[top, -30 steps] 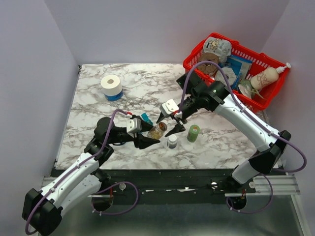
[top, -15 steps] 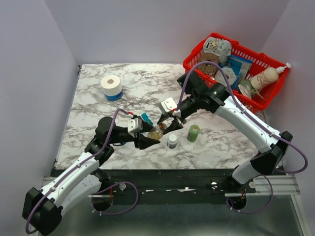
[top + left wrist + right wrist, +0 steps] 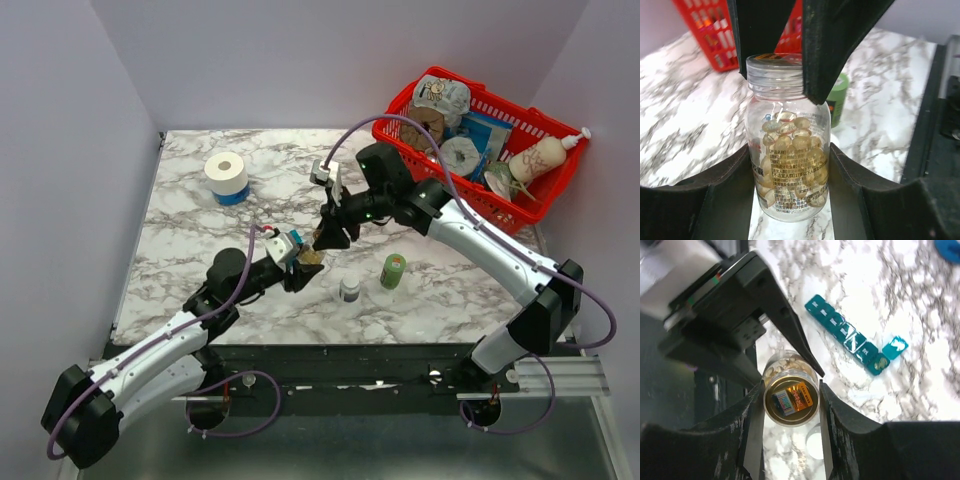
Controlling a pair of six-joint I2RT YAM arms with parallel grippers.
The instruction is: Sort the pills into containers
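The pills (image 3: 790, 132) — yellowish capsules — sit in the lower part of a clear bottle (image 3: 788, 187). The left gripper (image 3: 788, 162) clamps the bottle's body from both sides. The right gripper (image 3: 791, 404) comes from above, its fingers pressed against the tan cap (image 3: 790, 400). The teal organiser strip (image 3: 847, 335) lies on the marble table (image 3: 190, 235), near the bottle on its far side. A white bottle (image 3: 349, 290) and a green bottle (image 3: 393, 271) stand near the bottle's right — the red basket (image 3: 400, 135) is well apart, far right.
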